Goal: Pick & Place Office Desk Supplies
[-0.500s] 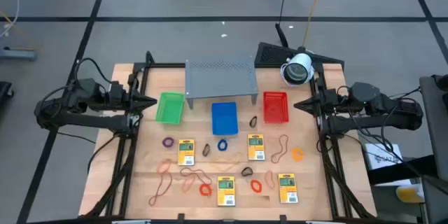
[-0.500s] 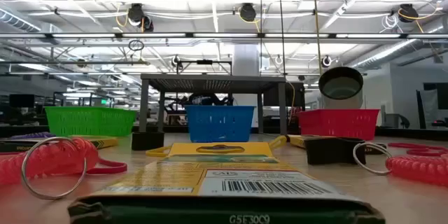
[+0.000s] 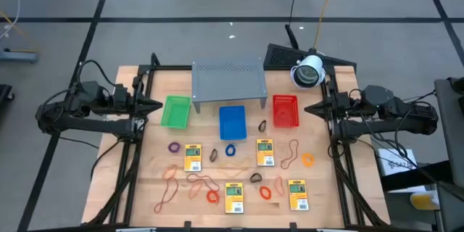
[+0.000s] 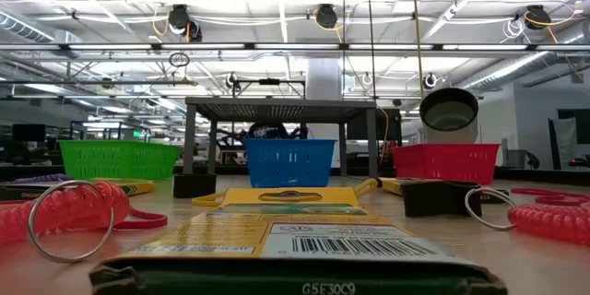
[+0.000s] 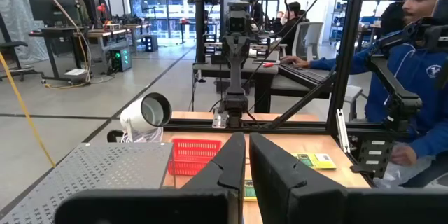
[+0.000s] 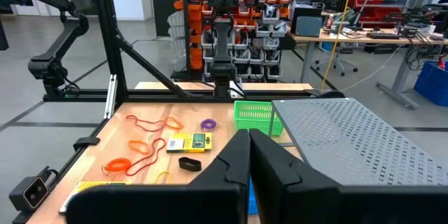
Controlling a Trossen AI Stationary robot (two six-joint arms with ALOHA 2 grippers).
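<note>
Several yellow packets lie flat on the wooden table: one (image 3: 192, 157), one (image 3: 265, 152), one (image 3: 233, 197) and one (image 3: 298, 194). The nearest packet (image 4: 295, 230) fills the low view's foreground. Thin orange-red rubber-band loops (image 3: 171, 176) (image 3: 292, 152) lie among them, with a purple ring (image 3: 174, 147), a blue ring (image 3: 230, 150), an orange ring (image 3: 308, 160) and dark clips (image 3: 262, 126) (image 3: 214, 155). My left gripper (image 3: 158, 105) (image 5: 246, 140) hovers shut at the table's left edge beside the green tray. My right gripper (image 3: 307, 108) (image 6: 250, 134) hovers shut at the right edge beside the red tray.
A green tray (image 3: 175, 111), a blue tray (image 3: 232, 122) and a red tray (image 3: 285, 110) stand in a row in front of the grey perforated shelf (image 3: 228, 80) at the far side. A white camera (image 3: 308, 72) sits at the far right corner. A person (image 5: 413, 77) sits beyond the table.
</note>
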